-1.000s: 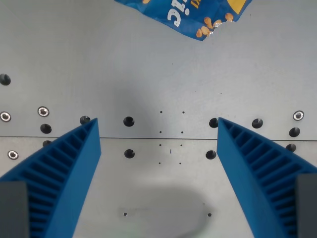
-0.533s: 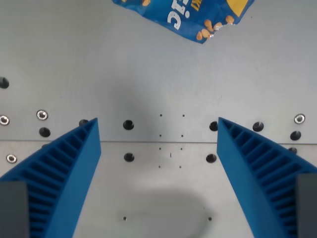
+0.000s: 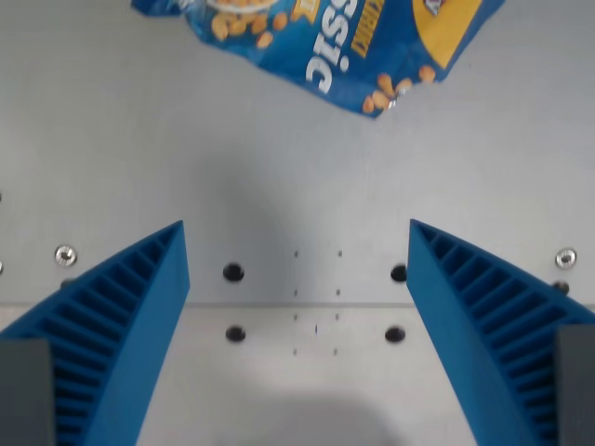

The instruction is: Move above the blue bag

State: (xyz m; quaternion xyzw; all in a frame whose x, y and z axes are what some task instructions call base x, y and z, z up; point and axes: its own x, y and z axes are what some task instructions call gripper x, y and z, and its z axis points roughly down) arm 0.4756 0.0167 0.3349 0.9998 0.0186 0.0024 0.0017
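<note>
Wrist view shows the claw (image 3: 297,279) spread wide, empty; I'd carry it forward until the blue bag (image 3: 316,42) sits centred between its fingers.

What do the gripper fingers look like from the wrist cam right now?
The gripper has two bright blue fingers, wedge-shaped and tapering to a point, each with a ribbed, slatted inner structure like flexible fin-style pads. At the bottom corners of the wrist view each finger joins a dark grey block mount. No cables or markings show.
</note>
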